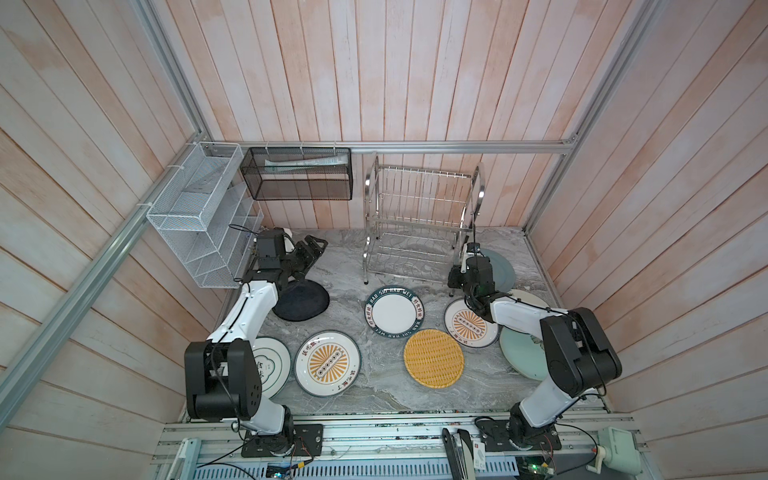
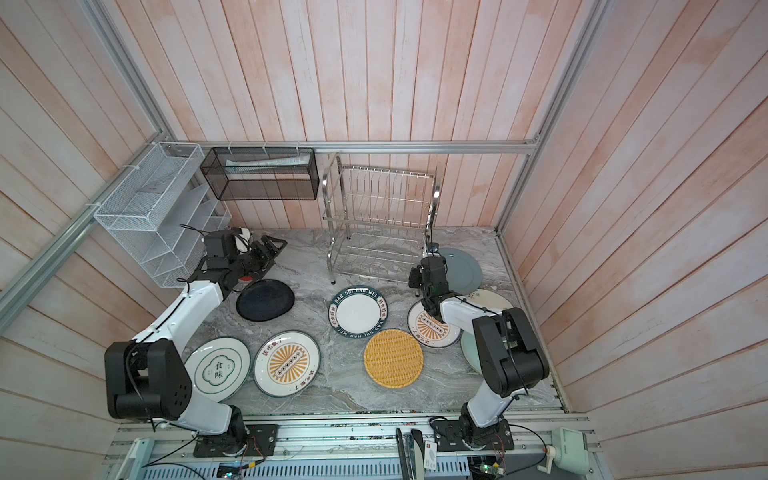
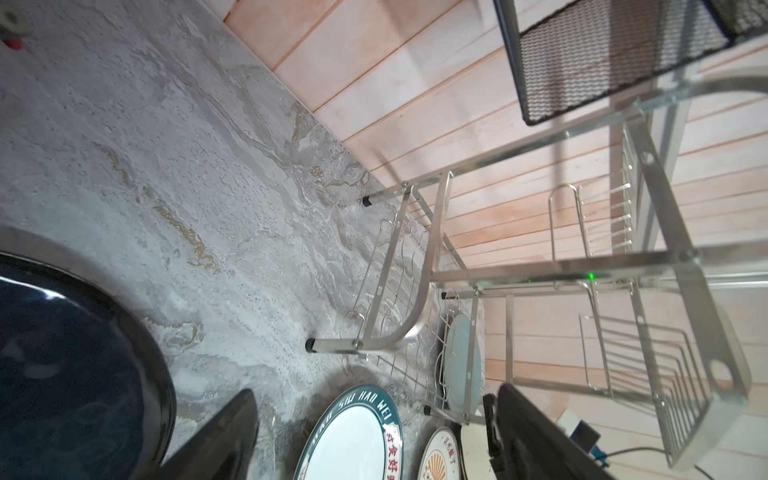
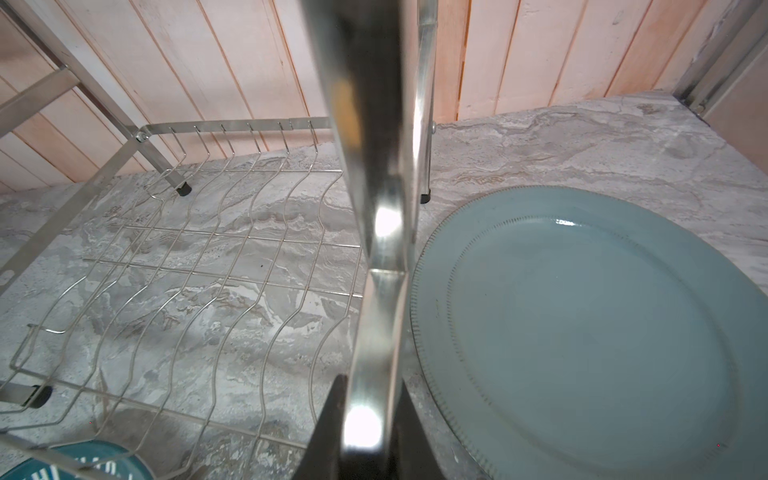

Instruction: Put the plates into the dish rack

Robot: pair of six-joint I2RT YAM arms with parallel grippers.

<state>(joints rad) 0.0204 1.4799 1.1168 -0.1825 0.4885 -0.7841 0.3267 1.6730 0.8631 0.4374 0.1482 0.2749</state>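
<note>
Top views: dish rack [image 1: 419,218] at the table's [image 1: 345,266] far edge, right of centre; lettered-rim plate [image 1: 394,312] flat just before its feet; left gripper [image 2: 273,252] over bare marble near the far-left corner, fingers apart, empty.
Left wrist: open tabletop between dark plate [image 3: 75,365] and rack.
Right wrist: right gripper [image 4: 368,432] clamped on the rack's end-frame tube; grey-blue plate [image 4: 582,332] flat, rim just beside that tube.

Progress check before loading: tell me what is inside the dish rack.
Nothing: both tiers of the dish rack hold only bare wire prongs, the marble table showing through the lower one. In both top views the right gripper covers that tier's near right corner.
</note>
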